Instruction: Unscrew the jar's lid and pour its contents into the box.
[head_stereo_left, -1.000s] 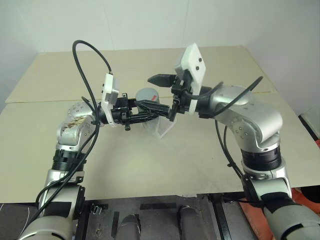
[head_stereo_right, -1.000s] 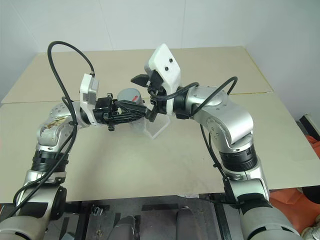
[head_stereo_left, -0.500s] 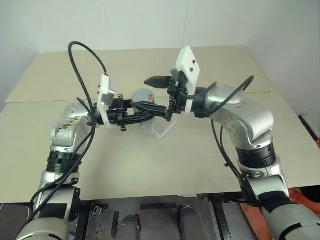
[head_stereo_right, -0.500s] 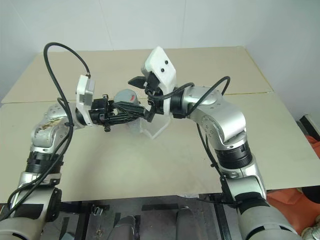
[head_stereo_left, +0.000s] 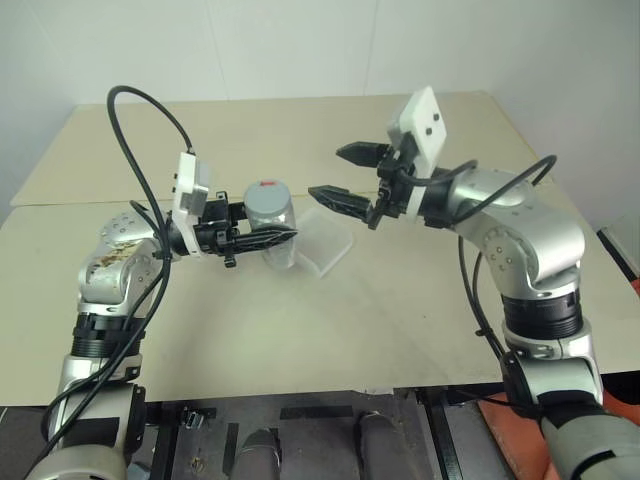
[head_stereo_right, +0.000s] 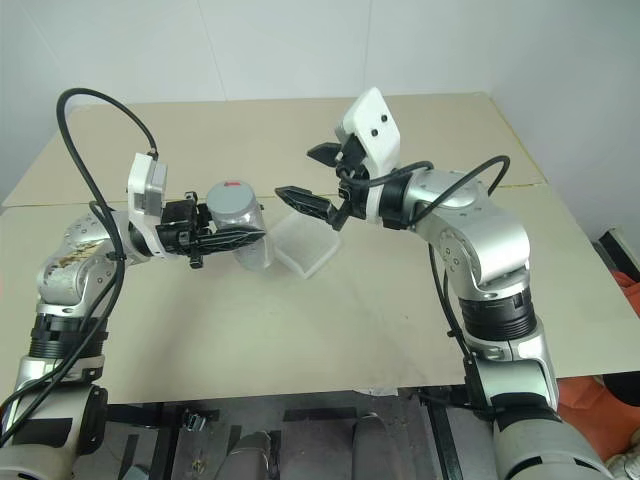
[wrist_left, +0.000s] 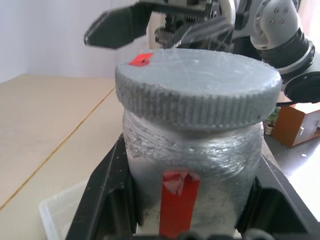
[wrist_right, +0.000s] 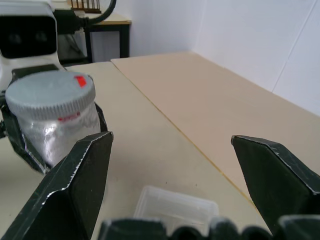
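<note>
The table (head_stereo_left: 300, 330) is a pale beige board top with a seam running across it from left to right in the far part; it fills most of the head views.

Right arm: reaches in from the right, above the table surface. The right gripper (head_stereo_left: 348, 174) points toward the left of the scene, its two black fingers spread wide apart with nothing between them. It sits just right of the jar and above the box, touching neither. The right wrist view looks between the parted fingers at the jar, held on the far side, and at the box below.

Left arm: reaches in from the left. The left gripper (head_stereo_left: 272, 238) points right, fingers closed on the jar's body from both sides. The left wrist view shows a black finger pressed against each side of the jar wall.

The box (head_stereo_left: 323, 243): clear plastic tub on the table near the centre, just right of the jar and below the right gripper. It looks empty.

The jar (head_stereo_left: 272, 222): clear, upright, held off the table in the left gripper, with a red stripe (wrist_left: 178, 197) on its side. The contents cannot be made out through the wall.

The lid (wrist_left: 197, 90): grey, ribbed edge, seated on top of the jar, with a small red mark (wrist_left: 141, 59) near its rim.
</note>
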